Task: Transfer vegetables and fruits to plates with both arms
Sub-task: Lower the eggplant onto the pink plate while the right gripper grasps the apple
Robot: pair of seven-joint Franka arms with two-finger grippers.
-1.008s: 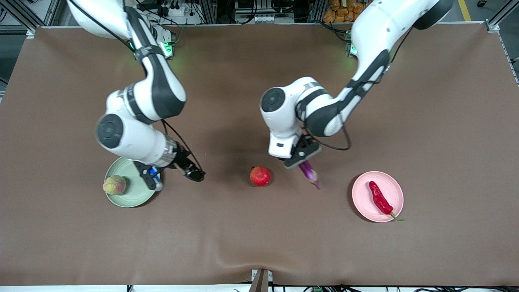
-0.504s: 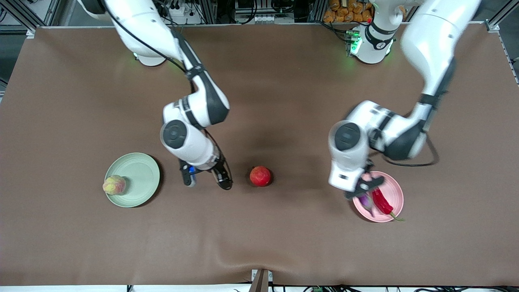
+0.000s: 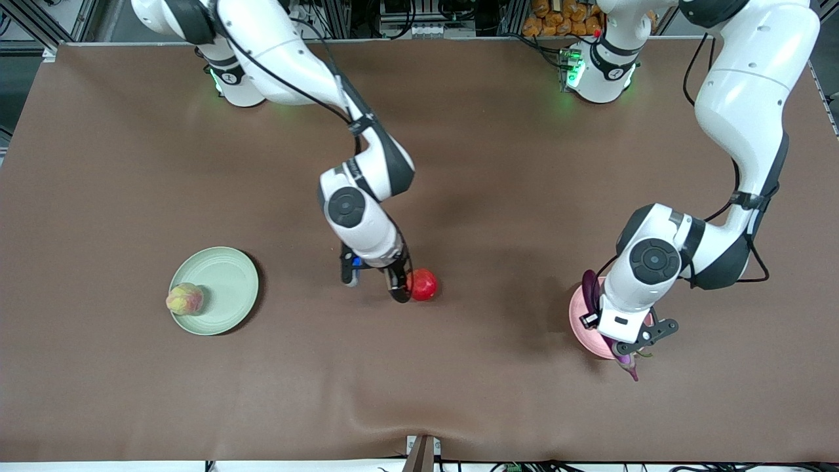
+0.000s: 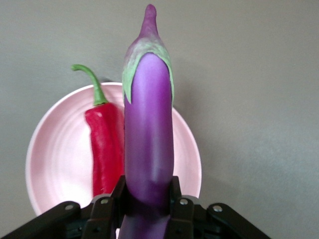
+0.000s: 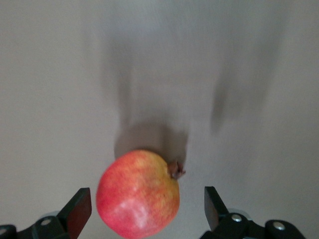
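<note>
While my left gripper (image 4: 147, 206) clamps the long glossy purple eggplant (image 4: 148, 139) over the pale pink plastic plate (image 4: 60, 159) near the table's left-arm edge, I see the red chili pepper (image 4: 104, 149) lying on that plate. My right gripper (image 5: 144, 211) hangs spread wide over the round red pomegranate (image 5: 138, 193) at mid-table. The yellowish-pink lumpy fruit (image 3: 185, 299) sits on the pale green plate (image 3: 226, 282) toward the right-arm edge.
</note>
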